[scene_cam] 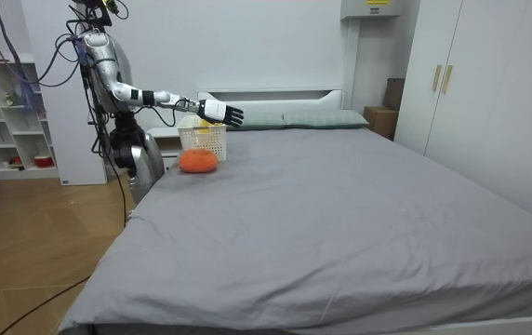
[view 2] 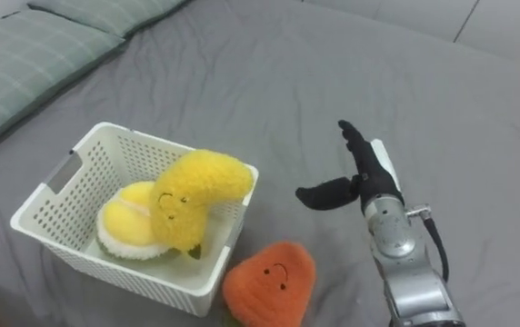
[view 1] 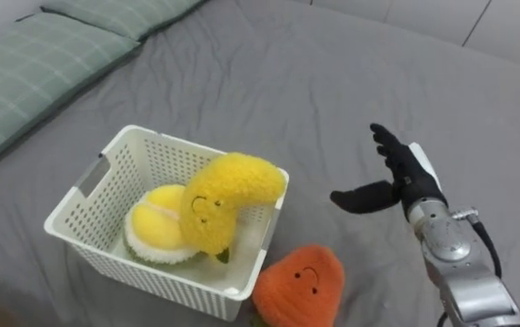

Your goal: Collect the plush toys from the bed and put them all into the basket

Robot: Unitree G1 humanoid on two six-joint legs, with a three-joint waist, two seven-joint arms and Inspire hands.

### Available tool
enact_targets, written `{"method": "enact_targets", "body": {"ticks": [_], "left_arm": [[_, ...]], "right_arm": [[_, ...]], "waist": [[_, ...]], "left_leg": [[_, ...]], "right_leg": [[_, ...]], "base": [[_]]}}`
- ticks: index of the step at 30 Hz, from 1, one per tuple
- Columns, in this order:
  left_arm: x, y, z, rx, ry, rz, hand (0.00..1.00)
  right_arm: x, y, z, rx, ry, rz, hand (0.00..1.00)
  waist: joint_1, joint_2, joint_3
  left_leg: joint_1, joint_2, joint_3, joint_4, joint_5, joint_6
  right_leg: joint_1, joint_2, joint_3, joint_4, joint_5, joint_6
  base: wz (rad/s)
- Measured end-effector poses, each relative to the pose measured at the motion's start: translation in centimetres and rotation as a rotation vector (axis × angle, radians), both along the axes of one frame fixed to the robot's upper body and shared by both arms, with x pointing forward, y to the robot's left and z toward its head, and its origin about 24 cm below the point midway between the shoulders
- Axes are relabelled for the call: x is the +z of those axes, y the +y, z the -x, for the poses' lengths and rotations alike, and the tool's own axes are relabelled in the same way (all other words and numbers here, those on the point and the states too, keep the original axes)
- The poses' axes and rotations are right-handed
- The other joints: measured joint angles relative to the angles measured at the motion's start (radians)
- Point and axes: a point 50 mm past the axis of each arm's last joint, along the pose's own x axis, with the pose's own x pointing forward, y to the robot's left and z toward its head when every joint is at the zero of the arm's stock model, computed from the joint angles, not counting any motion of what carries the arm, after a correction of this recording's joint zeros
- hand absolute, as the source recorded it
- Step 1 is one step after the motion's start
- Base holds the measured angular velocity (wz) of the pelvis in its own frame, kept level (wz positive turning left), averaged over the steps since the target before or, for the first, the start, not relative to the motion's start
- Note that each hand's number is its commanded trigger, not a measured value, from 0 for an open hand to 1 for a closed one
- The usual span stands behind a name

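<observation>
Well clear of spread fingers (view 1: pixel 389 145), orange toy (view 1: pixel 301 283) beside basket (view 1: pixel 142 272).

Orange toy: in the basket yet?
No, the orange toy lies on the bed outside the basket, by its near corner.

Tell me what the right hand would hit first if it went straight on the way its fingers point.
Probably nothing near. The open right hand points across the bare grey sheet of the bed. The white basket and the orange toy lie off to its left. How high it is above the sheet is unclear.
</observation>
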Motion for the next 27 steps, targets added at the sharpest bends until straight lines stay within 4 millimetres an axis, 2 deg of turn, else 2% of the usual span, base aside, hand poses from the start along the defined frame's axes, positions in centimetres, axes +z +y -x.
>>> {"method": "enact_targets", "body": {"ticks": [2,8,14,18,21,27], "left_arm": [[0.0,0.0,-0.4,-0.005,-0.008,0.001,0.00],[0.0,-0.3,-1.2,-0.025,-0.022,0.006,0.00],[-0.1,-0.5,-1.8,0.009,-0.051,0.022,0.00],[-0.2,-1.1,-1.9,0.020,-0.068,0.040,0.00],[-0.3,-1.2,-1.3,0.020,-0.052,0.035,0.00],[-0.3,-1.3,0.1,0.011,-0.015,0.030,0.00]], "right_arm": [[-0.6,0.0,0.2,0.007,0.017,0.012,0.00],[-4.1,-0.6,2.9,0.031,0.184,0.060,0.00],[-6.0,0.8,5.0,0.119,0.278,0.093,0.00],[-6.6,2.6,5.4,0.201,0.305,0.094,0.00],[-6.9,3.3,5.7,0.242,0.326,0.094,0.00],[-7.0,3.6,5.8,0.307,0.344,0.170,0.00]], "waist": [[-0.015,-0.002,-0.0022],[-0.007,0.001,-0.0049],[-0.007,0.013,-0.0007],[-0.004,0.021,0.0025],[-0.001,0.023,0.0036],[0.020,0.016,0.0027]], "left_leg": [[0.000,0.001,0.002,0.000,0.000,-0.001],[0.002,0.007,0.029,0.000,-0.004,0.000],[0.009,0.010,0.036,-0.006,-0.007,0.000],[0.015,0.011,0.032,-0.006,-0.010,-0.002],[0.018,0.011,0.027,-0.006,-0.010,-0.003],[0.013,0.008,0.004,-0.006,-0.011,-0.004]], "right_leg": [[-0.001,0.003,0.010,-0.001,0.000,0.000],[-0.007,0.006,0.035,-0.001,0.000,0.000],[-0.004,0.008,0.038,-0.002,0.000,0.000],[0.001,0.010,0.036,-0.003,0.000,0.000],[0.007,0.011,0.031,-0.004,0.000,0.000],[0.009,0.010,0.004,-0.005,0.000,0.000]], "base": [[-0.02],[-0.11],[-0.05],[0.00],[0.03],[0.08]]}}
